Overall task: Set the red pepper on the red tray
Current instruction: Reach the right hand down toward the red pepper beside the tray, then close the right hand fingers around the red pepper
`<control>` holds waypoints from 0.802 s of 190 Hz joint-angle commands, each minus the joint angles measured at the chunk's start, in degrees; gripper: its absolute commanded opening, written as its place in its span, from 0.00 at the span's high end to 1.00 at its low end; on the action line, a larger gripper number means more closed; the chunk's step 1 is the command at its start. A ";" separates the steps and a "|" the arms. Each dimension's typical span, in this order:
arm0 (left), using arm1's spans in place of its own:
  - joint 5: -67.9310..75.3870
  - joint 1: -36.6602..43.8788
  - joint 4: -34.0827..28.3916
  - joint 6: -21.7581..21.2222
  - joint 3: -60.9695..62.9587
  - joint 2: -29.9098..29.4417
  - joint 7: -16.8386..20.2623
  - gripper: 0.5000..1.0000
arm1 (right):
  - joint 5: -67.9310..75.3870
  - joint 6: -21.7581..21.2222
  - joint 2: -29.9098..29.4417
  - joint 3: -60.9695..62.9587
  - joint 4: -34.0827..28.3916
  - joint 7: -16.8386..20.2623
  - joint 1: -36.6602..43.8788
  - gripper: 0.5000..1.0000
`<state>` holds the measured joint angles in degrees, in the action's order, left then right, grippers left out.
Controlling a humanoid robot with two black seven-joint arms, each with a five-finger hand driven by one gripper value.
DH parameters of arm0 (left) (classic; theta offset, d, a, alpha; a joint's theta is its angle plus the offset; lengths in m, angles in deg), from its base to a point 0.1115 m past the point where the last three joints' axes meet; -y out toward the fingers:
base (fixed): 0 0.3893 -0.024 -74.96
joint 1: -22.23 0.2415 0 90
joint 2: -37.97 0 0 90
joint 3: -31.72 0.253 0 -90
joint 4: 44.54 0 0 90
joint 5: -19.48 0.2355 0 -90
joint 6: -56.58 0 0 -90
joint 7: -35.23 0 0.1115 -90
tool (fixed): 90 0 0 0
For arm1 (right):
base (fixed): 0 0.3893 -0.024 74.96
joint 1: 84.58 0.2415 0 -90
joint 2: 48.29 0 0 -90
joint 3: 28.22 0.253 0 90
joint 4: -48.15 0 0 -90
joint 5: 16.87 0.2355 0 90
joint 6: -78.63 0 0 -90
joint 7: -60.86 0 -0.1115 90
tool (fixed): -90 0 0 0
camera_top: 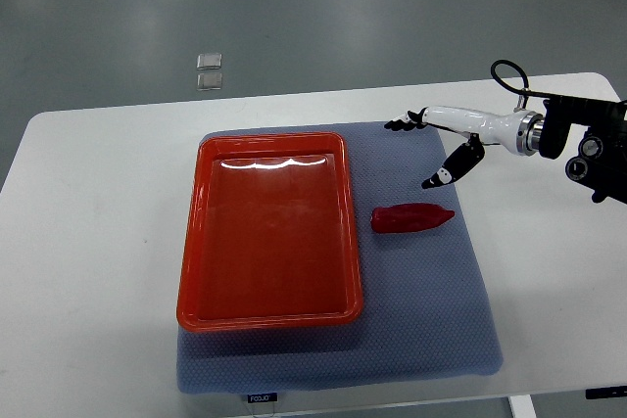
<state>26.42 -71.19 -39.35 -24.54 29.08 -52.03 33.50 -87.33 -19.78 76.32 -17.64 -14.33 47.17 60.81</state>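
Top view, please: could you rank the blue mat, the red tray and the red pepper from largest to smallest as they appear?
1. blue mat, largest; it extends past the tray on every side but the left.
2. red tray.
3. red pepper, clearly smallest.

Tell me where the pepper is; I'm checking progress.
The pepper lies on the blue mat, just right of the red tray, below the right hand.

A single camera looks steeply down from the robot's own side, set high enough to take in nearly the whole white counter (88, 242) and a band of grey floor (294, 7) beyond its far edge. The right arm enters from the picture's right edge.
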 commanded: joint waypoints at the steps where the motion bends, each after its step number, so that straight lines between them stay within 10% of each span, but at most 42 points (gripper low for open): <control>1: 0.01 0.00 0.00 0.00 0.00 0.00 -0.02 0.00 | -0.38 0.15 0.11 -1.79 -0.01 1.65 -0.45 0.19; 152: 0.01 0.00 0.00 0.00 0.00 0.00 -0.02 0.00 | -1.17 -0.64 -0.16 -4.69 -3.62 2.27 -3.09 0.33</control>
<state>26.42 -71.19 -39.35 -24.54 29.08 -52.03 33.52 -87.89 -20.68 76.80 -22.34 -18.93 49.23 58.27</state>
